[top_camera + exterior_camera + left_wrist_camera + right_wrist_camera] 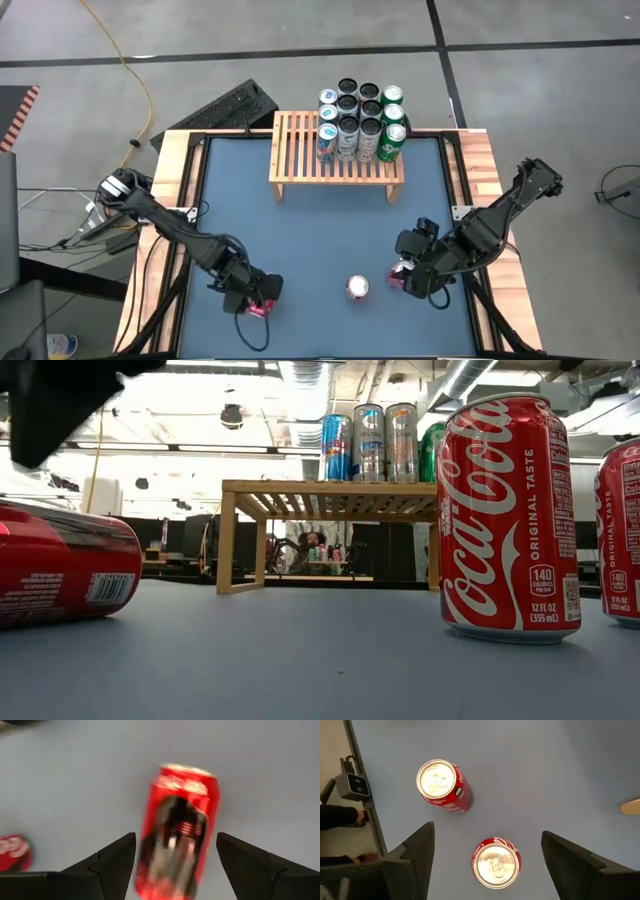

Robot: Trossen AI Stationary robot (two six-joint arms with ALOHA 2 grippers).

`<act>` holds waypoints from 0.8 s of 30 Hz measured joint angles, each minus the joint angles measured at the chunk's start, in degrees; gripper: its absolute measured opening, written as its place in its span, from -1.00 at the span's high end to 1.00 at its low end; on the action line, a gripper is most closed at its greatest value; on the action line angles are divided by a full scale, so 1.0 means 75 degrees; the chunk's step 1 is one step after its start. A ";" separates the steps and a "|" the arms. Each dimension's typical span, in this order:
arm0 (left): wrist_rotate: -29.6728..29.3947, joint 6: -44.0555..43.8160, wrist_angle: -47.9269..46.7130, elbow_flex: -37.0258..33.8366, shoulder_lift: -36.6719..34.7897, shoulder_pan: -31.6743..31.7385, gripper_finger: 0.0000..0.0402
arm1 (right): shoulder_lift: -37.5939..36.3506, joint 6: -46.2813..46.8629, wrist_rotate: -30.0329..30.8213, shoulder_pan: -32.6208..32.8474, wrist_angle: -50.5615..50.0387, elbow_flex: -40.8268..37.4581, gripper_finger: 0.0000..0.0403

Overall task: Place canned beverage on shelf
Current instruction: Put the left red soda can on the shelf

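Observation:
A red Coca-Cola can (177,835) lies on its side on the blue table at the near left; it also shows in the low view (60,575). My left gripper (175,865) is open above it, one finger on either side, apart from the can. A second red can (496,862) stands upright at the near right. My right gripper (487,860) is open above it, fingers on either side and apart from it. A third red can (358,288) stands upright between the two grippers. The light-wood slatted shelf (320,165) stands at the far middle.
Several upright cans, silver, blue, dark and green (360,120), fill the shelf's far right part; its near and left slats are bare. Black rails edge the blue table, with flat light-wood boards outside them. A large black box-like object lies beyond the far left corner.

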 joint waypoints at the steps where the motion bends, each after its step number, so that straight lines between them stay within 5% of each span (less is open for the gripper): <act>1: -0.0056 0.0085 0.0067 -0.0150 0.0000 0.0000 -0.33 | 0.0000 0.0045 -0.0003 0.0005 -0.0003 0.0000 -0.50; 14: -0.0254 0.0827 0.1413 -0.0623 0.0942 0.0093 -0.38 | -0.0001 0.0115 -0.0189 0.0011 0.0117 0.0000 -0.50; 24: 0.0361 -0.0238 0.2608 -0.0664 0.1375 0.0108 -0.38 | -0.0003 0.0114 -0.0181 0.0014 0.0134 0.0000 -0.50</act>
